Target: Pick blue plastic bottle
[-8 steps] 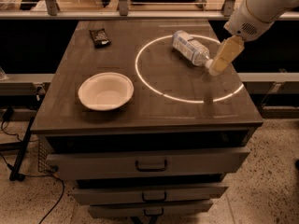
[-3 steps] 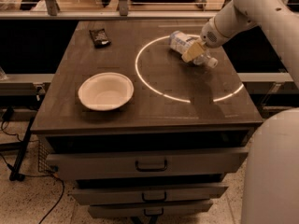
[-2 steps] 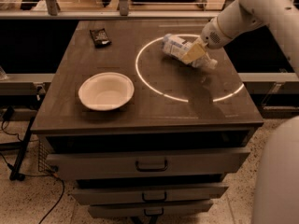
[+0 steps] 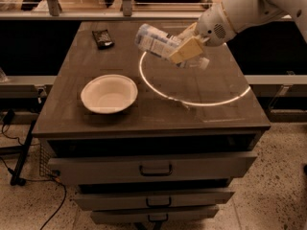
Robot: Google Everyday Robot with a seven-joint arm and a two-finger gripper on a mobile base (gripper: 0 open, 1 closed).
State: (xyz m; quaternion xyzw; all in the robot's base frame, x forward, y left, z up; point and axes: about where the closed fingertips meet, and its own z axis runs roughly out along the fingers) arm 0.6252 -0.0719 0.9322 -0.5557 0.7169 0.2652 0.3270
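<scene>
- Looking down at the worktop (image 4: 206,116), we find the gripper (image 4: 186,43) above its far right part – it hangs from the white arm (image 4: 244,8) that reaches in from the upper right.
- Its tan fingers (image 4: 183,51) are closed around the blue plastic bottle (image 4: 154,40), gripping it nearer the cap end.
- The bottle sits tilted in that grip: the labelled end points up and to the left, the white cap down and to the right.
- We see a bright ring of light (image 4: 192,102) on the worktop, and the bottle hangs over its far edge.
- A white bowl (image 4: 109,94) stands upright near the front left, well apart from the bottle.
- A small dark packet (image 4: 102,38) lies at the far left corner.
- Drawers (image 4: 154,168) with metal handles sit below the worktop.
</scene>
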